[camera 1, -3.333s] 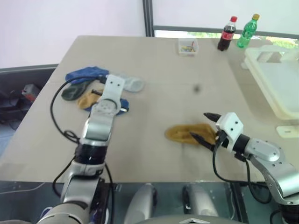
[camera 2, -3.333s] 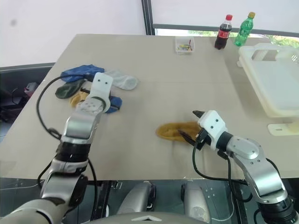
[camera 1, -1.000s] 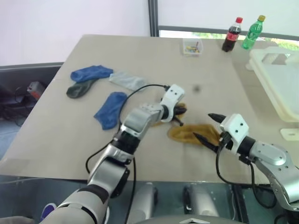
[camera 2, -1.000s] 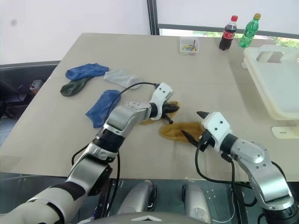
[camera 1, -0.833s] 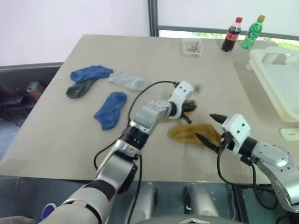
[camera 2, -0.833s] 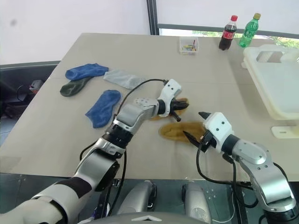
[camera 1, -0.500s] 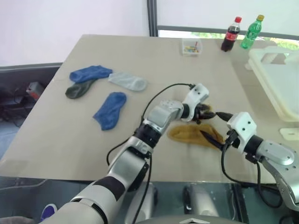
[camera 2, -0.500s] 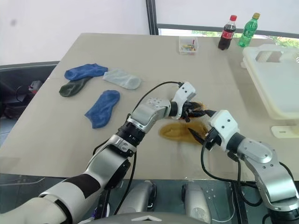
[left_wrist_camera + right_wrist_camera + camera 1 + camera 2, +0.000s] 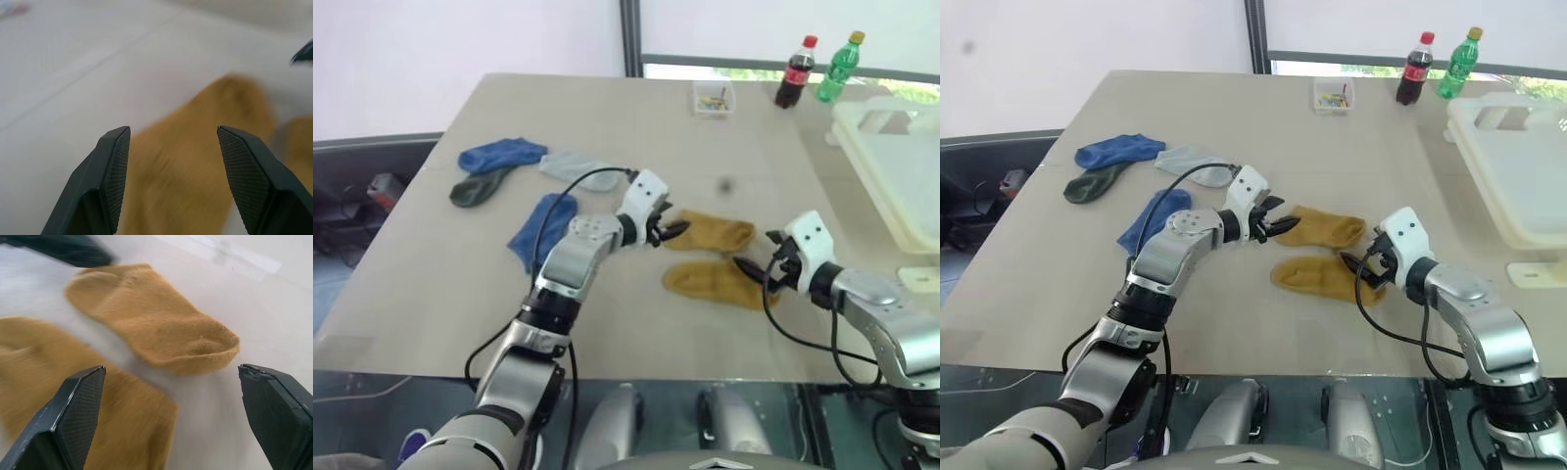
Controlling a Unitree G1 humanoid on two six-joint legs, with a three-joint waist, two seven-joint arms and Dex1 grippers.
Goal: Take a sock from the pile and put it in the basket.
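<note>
- Left gripper (image 9: pixel 674 231): jaws apart, empty, beside the upper mustard sock (image 9: pixel 710 233).
- Right gripper (image 9: pixel 762 278): jaws wide, empty, over the lower mustard sock (image 9: pixel 710 282).
- Pile (image 9: pixel 524 176) at desk (image 9: pixel 636 127) left; basket (image 9: pixel 901 171) far right.

We counted six socks on the desk (image 9: pixel 607 108): two mustard socks (image 9: pixel 710 233) (image 9: pixel 717 282), two blue socks (image 9: pixel 499 155) (image 9: pixel 540 228), one dark green sock (image 9: pixel 475 189) and one pale grey sock (image 9: pixel 576 168). We also counted two bottles (image 9: pixel 792 72) (image 9: pixel 834 68), one small clear box (image 9: pixel 713 98) and one basket (image 9: pixel 896 162).
</note>
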